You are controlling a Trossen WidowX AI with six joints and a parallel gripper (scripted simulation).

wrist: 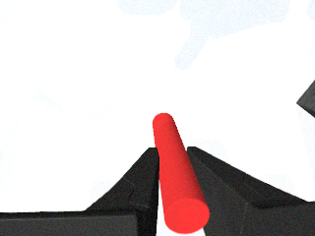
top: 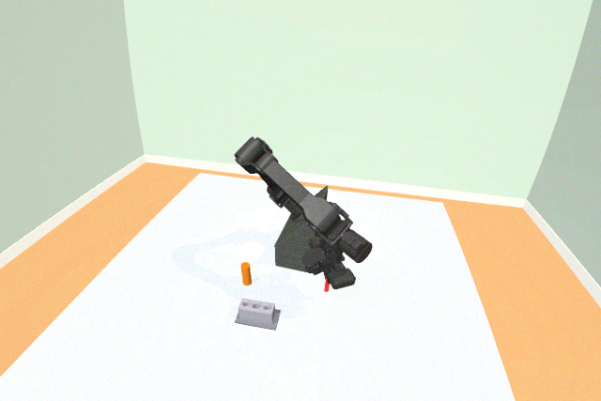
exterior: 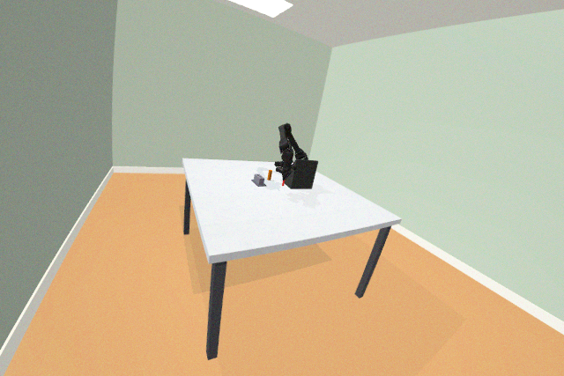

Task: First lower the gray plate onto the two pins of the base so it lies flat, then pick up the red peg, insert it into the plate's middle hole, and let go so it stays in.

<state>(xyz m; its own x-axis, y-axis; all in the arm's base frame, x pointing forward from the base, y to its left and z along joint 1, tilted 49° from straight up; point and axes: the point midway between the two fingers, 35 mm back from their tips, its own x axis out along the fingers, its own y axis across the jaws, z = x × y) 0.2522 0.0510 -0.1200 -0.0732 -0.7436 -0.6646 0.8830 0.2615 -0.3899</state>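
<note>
Gripping the red peg [top: 326, 285] [exterior: 283, 182] [wrist: 178, 172], the jaws [top: 329, 278] [exterior: 284, 179] show no lettering.Gripping the red peg [top: 326, 285] [exterior: 283, 182] [wrist: 178, 172]: unmarked black jaws [top: 329, 278] [exterior: 284, 179].

One gray block [top: 255, 313], three holes along its upper face, seated over a darker, thin base [top: 277, 319] on a white tabletop [top: 388, 338]. One orange cylinder [top: 246, 274], upright, near the block. One black arm [top: 286, 181], bent over; below its end, one red peg [top: 326, 285], partly hidden.
</note>
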